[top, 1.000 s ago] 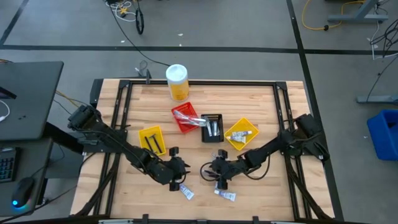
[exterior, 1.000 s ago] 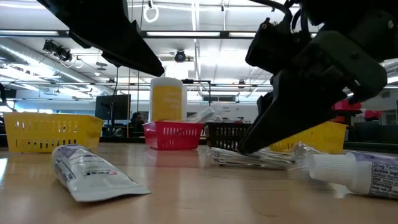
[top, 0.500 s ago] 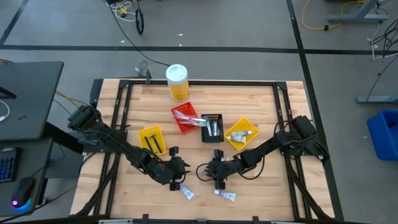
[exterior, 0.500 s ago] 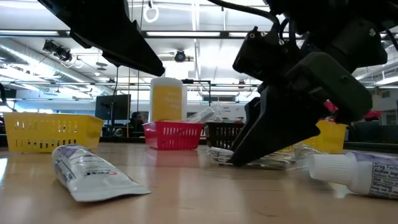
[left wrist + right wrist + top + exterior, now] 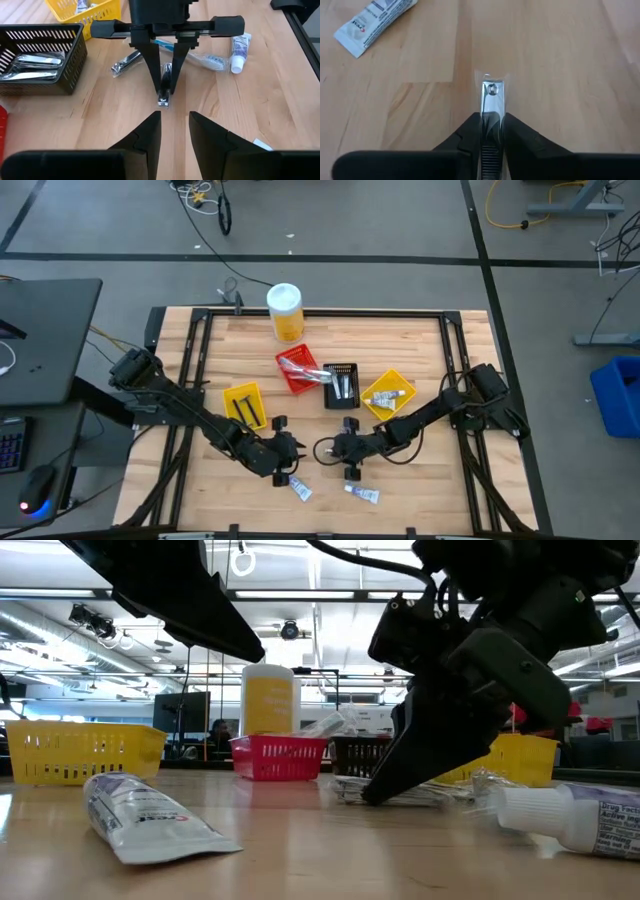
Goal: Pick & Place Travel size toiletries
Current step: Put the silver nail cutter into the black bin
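Note:
My right gripper (image 5: 338,450) is shut on a silver nail clipper in clear wrap (image 5: 491,100), low over the near middle of the table; it also shows in the low view (image 5: 375,795). My left gripper (image 5: 175,117) is narrowly open and empty, just left of the clipper and facing it (image 5: 295,450). Two white tubes (image 5: 300,490) (image 5: 362,494) lie flat near the front edge. A wrapped toothbrush (image 5: 195,56), a second wrapped clipper (image 5: 125,62) and a tube (image 5: 239,50) lie on the wood behind my right gripper. My right gripper pinches the nail clipper's rear part (image 5: 491,127) between its two fingers, which lie along the clipper. The fingers slant down from the table's right side. The clipper's front end (image 5: 163,99) sticks out past the fingertips, at or just above the wood.
A yellow bin (image 5: 245,402), a red bin (image 5: 298,370), a black bin (image 5: 341,385) and a second yellow bin (image 5: 388,393) stand across the middle, with toiletries in them. A tall yellow canister (image 5: 284,310) stands at the far edge. Bare wood lies at the near left and near right.
My right gripper has come down a little and shut on the nail clipper. The tubes and wrapped items on the table have stayed where they were.

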Motion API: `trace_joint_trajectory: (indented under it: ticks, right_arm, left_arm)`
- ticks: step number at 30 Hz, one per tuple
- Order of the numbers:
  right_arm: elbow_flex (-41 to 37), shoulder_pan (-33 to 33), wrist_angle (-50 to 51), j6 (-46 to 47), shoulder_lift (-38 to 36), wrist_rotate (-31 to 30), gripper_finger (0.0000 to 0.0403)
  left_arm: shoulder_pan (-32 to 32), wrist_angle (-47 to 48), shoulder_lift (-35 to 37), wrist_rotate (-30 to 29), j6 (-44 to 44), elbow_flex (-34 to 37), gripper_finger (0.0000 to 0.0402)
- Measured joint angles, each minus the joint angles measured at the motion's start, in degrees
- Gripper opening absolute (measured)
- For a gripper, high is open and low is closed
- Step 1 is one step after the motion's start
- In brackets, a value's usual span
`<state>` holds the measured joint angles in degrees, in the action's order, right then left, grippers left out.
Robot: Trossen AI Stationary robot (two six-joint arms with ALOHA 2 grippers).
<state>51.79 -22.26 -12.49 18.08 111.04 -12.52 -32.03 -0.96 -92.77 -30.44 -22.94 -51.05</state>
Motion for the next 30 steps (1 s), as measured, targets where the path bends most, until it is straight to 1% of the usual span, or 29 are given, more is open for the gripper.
trace_joint_trajectory:
  ticks: [4,7,9,11,14,16,18,22,25,30]
  right_arm:
    - [0.22,0.10,1.27,-2.08,-1.45,-0.63,0.0071]
    - [0.33,0.49,1.44,-2.53,-4.83,-0.82,0.0071]
    - [0.41,1.06,3.51,-2.53,-7.57,-1.05,0.0071]
    - [0.39,1.86,7.13,-2.49,-10.75,-3.31,0.0071]
    - [0.44,4.07,10.80,-2.06,-15.61,-9.00,0.0071]
    - [0.44,6.18,12.83,-2.09,-17.55,-10.47,0.0071]
    - [0.44,8.82,14.39,-1.80,-18.39,-9.56,0.0071]
    - [0.44,14.37,18.10,-1.76,-17.51,-2.27,0.0071]
    - [0.39,17.20,20.45,-3.22,-16.29,-2.28,0.0071]
    - [0.42,21.22,20.07,-4.58,-15.12,-1.90,0.0074]
  left_arm:
    - [0.00,0.10,0.00,-0.35,0.02,0.00,0.0110]
    - [0.00,0.23,0.00,-0.63,0.02,0.00,0.0110]
    - [0.00,0.23,0.00,-1.13,0.02,0.00,0.0110]
    - [0.00,0.19,0.00,-1.95,0.02,0.00,0.0110]
    - [0.00,0.09,0.02,-2.62,-0.09,0.00,0.0110]
    - [0.00,0.06,0.02,-3.09,-0.17,0.00,0.0110]
    - [0.02,0.06,0.02,-3.18,-0.17,0.00,0.0110]
    - [0.04,-0.07,0.02,-3.23,-0.20,0.00,0.0110]
    - [0.04,-0.12,0.02,-3.23,-0.34,0.00,0.0110]
    - [0.04,-0.13,0.04,-3.40,-0.35,0.00,0.0110]
